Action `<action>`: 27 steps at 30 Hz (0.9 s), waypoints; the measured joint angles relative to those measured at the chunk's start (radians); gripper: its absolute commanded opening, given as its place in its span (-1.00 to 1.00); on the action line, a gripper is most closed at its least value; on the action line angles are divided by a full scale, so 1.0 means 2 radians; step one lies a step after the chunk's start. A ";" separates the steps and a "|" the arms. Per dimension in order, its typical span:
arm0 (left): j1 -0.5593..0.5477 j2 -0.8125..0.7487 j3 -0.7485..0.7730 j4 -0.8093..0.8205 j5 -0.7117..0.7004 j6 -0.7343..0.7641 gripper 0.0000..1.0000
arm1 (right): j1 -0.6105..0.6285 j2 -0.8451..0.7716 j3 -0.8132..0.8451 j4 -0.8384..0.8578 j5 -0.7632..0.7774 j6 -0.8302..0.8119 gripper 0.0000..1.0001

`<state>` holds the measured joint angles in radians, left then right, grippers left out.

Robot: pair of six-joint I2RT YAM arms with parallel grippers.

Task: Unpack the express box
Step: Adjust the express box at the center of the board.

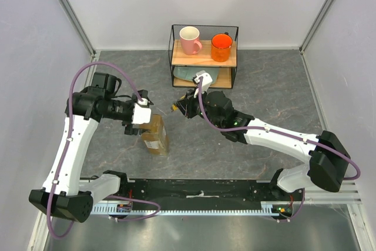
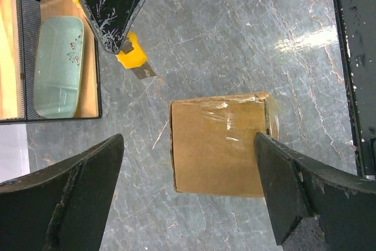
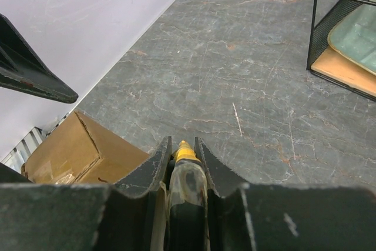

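The express box (image 1: 155, 136), brown cardboard with clear tape on it, stands on the grey table. My left gripper (image 1: 140, 117) hovers over its far end, open. In the left wrist view the box (image 2: 216, 145) lies between the wide-spread fingers (image 2: 76, 192), and the right finger overlaps its right edge. My right gripper (image 1: 183, 106) is shut on a yellow utility knife (image 1: 174, 109), just right of the box. The knife (image 3: 187, 160) is clamped between the right gripper's (image 3: 183, 142) jaws, its yellow tip poking forward above the table. The box (image 3: 70, 154) shows at lower left.
A black wire rack (image 1: 204, 57) stands at the back with a pink mug (image 1: 190, 39) and an orange mug (image 1: 221, 47) on top. A pale green plate (image 2: 57, 66) lies on its lower shelf. White walls enclose the table on three sides.
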<state>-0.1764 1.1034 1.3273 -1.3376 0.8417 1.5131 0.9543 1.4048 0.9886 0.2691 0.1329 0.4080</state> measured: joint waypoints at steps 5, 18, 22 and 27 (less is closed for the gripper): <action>0.000 -0.005 0.001 -0.001 0.001 -0.003 0.98 | -0.003 0.000 0.000 0.003 0.000 0.000 -1.00; -0.042 -0.039 0.029 0.001 0.048 -0.109 0.97 | -0.005 0.000 0.000 0.004 -0.004 0.000 -1.00; -0.054 -0.055 -0.006 -0.005 0.041 -0.126 0.94 | -0.007 0.000 -0.006 0.009 -0.007 0.000 -1.00; -0.051 -0.042 -0.004 -0.008 0.038 -0.132 0.94 | -0.009 0.000 -0.020 0.013 -0.013 0.001 -1.00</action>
<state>-0.2783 1.0195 1.3186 -1.3537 0.9180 1.2484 0.9367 1.4048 0.9478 0.2951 0.1066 0.4091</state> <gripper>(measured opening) 0.971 0.251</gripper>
